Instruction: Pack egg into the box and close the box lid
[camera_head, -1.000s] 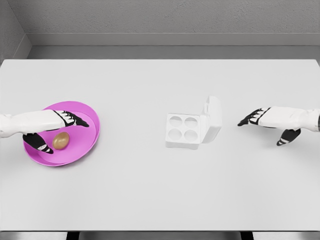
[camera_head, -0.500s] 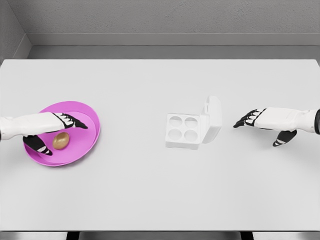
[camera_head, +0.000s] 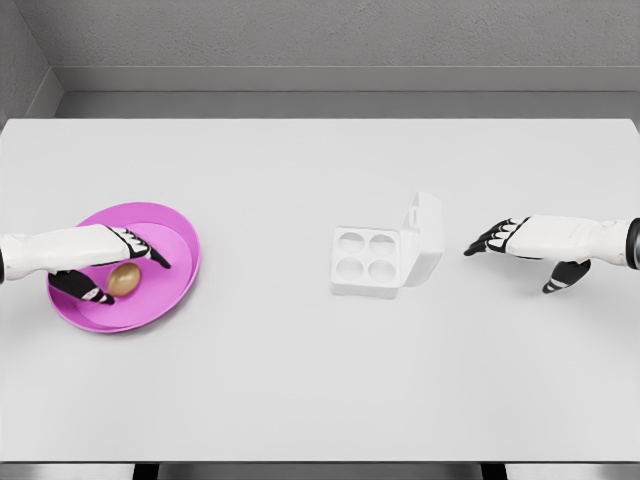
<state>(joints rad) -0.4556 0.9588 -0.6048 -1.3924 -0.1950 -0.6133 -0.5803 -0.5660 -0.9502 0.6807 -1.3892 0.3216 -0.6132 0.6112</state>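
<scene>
The egg (camera_head: 123, 280), brown in colour, lies inside the magenta plate (camera_head: 170, 290), near the plate's centre and on the plate's lower floor area. The plate rests on the white table (camera_head: 300, 380) near the table's left edge. The left hand (camera_head: 105, 262) reaches in from the left edge of the head view and is positioned over the plate, directly at the egg: the dark-tipped fingers (camera_head: 148, 254) extend over the top and right of the egg, and the thumb (camera_head: 88, 290) curves beneath its left side, so the digits bracket the egg with a gap between them. Whether any digit actually touches the egg cannot be determined from this view; the hand is not clamped on it. The box (camera_head: 368, 262), white, sits near the centre of the table, well apart from the plate. It has four round compartments in a two-by-two layout, and all four show a bare white floor. The box lid (camera_head: 425, 235) is hinged at the right side of the box and stands raised, close to upright, leaving the compartments exposed. The right hand (camera_head: 530, 245) enters from the right edge and is located to the right of the lid, near it but not touching. Its fingers are extended toward the lid, the thumb hangs down separately, and the hand holds nothing.
</scene>
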